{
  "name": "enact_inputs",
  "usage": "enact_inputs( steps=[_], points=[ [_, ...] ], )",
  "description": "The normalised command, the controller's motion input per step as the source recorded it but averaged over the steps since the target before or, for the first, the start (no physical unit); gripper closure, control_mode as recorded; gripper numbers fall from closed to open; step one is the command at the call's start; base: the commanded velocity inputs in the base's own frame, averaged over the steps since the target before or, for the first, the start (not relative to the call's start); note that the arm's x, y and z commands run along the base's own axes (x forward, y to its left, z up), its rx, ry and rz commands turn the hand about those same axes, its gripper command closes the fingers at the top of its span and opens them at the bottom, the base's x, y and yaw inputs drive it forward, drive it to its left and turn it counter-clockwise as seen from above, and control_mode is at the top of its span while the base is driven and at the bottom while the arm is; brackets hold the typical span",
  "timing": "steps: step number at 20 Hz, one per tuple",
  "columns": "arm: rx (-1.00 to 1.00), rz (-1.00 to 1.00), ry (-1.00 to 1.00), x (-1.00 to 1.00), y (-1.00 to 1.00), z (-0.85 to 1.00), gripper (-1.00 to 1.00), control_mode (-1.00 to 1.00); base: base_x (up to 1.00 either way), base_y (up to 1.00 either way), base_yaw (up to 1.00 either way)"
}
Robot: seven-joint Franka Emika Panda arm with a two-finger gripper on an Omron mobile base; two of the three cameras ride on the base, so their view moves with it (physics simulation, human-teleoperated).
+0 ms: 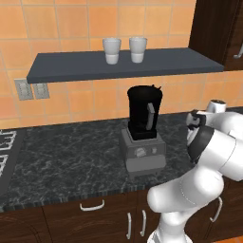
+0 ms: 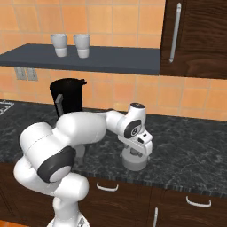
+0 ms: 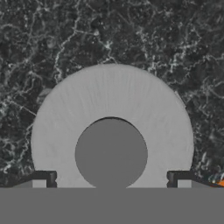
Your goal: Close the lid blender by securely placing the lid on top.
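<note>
Straddling the knob, the gripper [image 3: 111,180] is hanging spread-fingered over the lid [image 3: 111,100], which is lying on the counter [image 3: 52,39]. Off-centre closing risks slipping; the blender [image 2: 67,97] is standing toward ten o'clock.

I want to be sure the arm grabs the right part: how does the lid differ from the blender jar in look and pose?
The lid is a light grey flat disc with a darker centre knob; the blender jar is tall and black. The lid lies flat on the dark counter under the end effector; the jar stands upright on its grey base, mouth uncovered. Both are round.
</note>
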Motion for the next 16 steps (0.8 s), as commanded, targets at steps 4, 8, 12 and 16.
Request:
enact_inputs(
  steps=[4, 8, 12, 16],
  points=[
    [0.0, 0.0, 0.0, 0.23, 0.0, -0.16, -1.0, -1.0, 0.0, 0.0, 0.0],
    [0.0, 0.0, 0.0, 0.06, 0.0, -0.24, 1.0, -1.0, 0.0, 0.0, 0.0],
    [0.0, 0.0, 0.0, 0.01, 0.0, -0.12, 1.0, -1.0, 0.0, 0.0, 0.0],
    [0.0, 0.0, 0.0, 0.0, 0.0, 0.0, 1.0, -1.0, 0.0, 0.0, 0.0]
  ],
)
